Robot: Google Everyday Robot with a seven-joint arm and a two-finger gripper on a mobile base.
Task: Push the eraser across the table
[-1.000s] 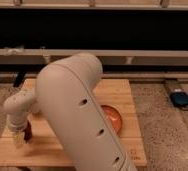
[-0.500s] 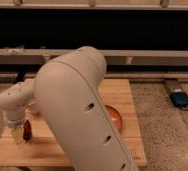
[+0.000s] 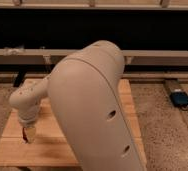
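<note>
Gripper point(image 3: 30, 133) held low at lower left over the table point(image 3: 9, 150), its state not discernible, centre filled by cream arm point(image 3: 97, 110), blue device point(image 3: 179, 97) seen at right.

The arm's broad cream shell point(image 3: 94, 110) fills the centre and lower right of the frame and is cut off by the bottom edge. It covers the middle of the table point(image 3: 9, 147), leaving only the left part and a narrow strip at right in sight (whatever lies on the covered boards is hidden). The eraser cannot be made out. The gripper point(image 3: 29, 134) sits at lower left over the boards; whether it touches them is unclear, and a reddish speck beside it is too small to identify. At upper left, a pale thing point(image 3: 14, 50) on the ledge is too blurred to name. At far right, the cord of a blue object point(image 3: 179, 97) runs off the edge.
</note>
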